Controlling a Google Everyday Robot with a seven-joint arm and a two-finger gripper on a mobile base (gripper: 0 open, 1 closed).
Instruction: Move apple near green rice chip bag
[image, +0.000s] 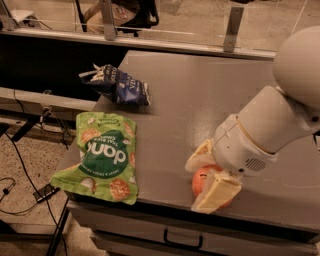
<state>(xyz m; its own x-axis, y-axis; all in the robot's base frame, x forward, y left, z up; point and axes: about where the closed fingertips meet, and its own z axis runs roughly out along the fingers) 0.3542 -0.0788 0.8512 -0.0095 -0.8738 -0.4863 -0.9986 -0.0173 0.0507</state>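
Two cream-coloured fingers of the end effector are closed in on the round red-orange apple, one at its 11 o'clock side and one at its 5 o'clock side, both touching it. The apple sits on the grey desk near the front edge, at about 5 o'clock of the desktop. The white arm reaches in from 2 o'clock. The flat bright green rice chip bag lies well apart at the apple's 9 o'clock, its lower end overhanging the desk edge. A crumpled dark blue bag lies at 12 o'clock of the green one.
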